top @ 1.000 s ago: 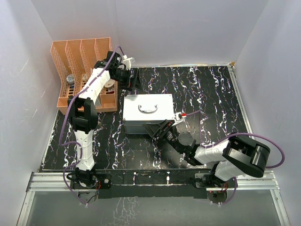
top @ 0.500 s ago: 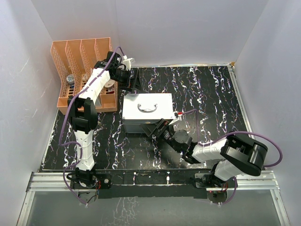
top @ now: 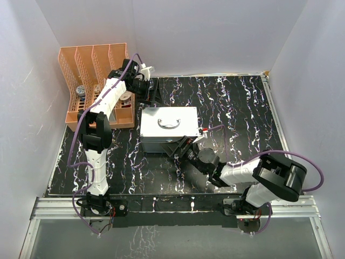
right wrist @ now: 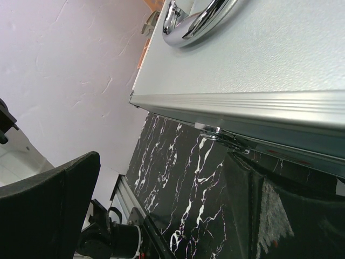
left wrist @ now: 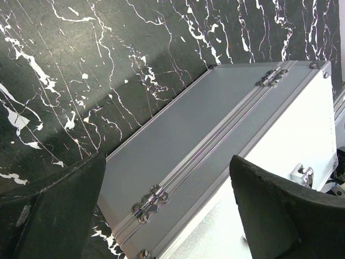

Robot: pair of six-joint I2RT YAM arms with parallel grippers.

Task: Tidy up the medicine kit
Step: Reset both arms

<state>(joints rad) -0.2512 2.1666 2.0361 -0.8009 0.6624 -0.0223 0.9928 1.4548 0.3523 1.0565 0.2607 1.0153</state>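
The medicine kit is a shiny silver box with a curved handle on top, sitting shut in the middle of the black desk. The right claw is spread wide at the front side, one finger right under a little latch. To do this well, I think it should push gently on the latch and not shove the box. The left claw is wide too, holding nothing, behind the box by its hinges. An orange rack with small things stands to the left
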